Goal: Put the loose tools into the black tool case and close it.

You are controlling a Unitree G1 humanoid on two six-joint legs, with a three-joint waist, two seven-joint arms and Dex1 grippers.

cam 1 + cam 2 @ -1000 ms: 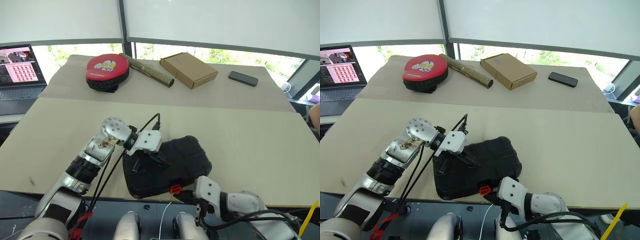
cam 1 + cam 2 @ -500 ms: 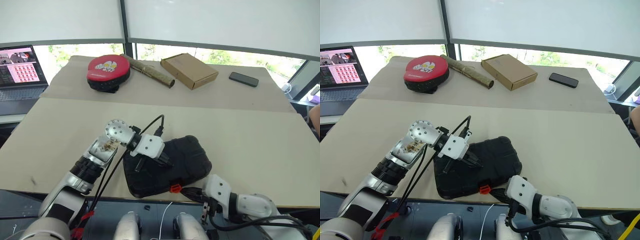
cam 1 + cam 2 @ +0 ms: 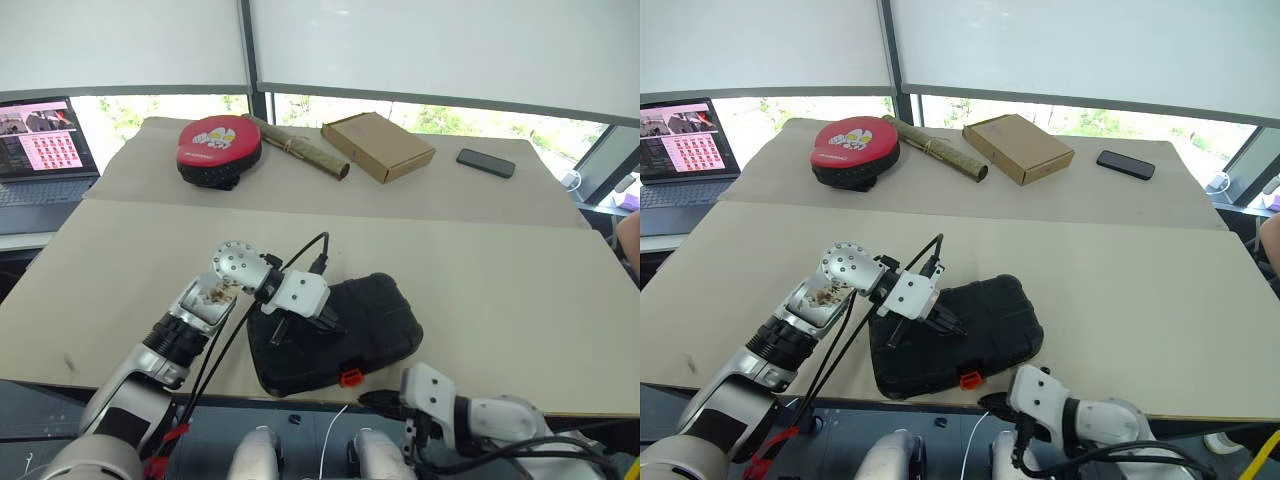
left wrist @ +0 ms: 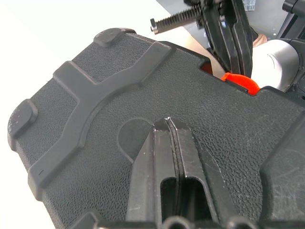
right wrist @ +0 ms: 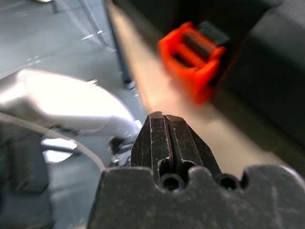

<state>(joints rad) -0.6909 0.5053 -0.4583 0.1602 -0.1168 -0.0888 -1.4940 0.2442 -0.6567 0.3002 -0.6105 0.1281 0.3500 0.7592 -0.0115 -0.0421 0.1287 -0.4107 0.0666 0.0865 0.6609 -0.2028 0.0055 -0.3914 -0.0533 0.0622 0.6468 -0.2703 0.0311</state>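
Observation:
The black tool case (image 3: pixel 375 320) lies shut at the table's near edge, its textured lid up and its orange latch (image 3: pixel 349 377) facing me. My left gripper (image 3: pixel 336 324) is shut, its fingertips (image 4: pixel 167 120) resting on the middle of the lid. My right gripper (image 3: pixel 366 398) is shut with nothing in it and hangs just below the table's edge, pointing at the orange latch (image 5: pixel 193 57) from a short way off. The loose tools are out of view.
At the table's far side lie a red-and-black round pad (image 3: pixel 219 148), a brown roll (image 3: pixel 297 147), a flat cardboard box (image 3: pixel 379 144) and a dark phone (image 3: pixel 486 162). An open laptop (image 3: pixel 45 150) stands at the far left.
My right gripper has sunk slightly below the table's edge, a little back from the latch. My left gripper has stayed on the lid, its wrist tilting slightly.

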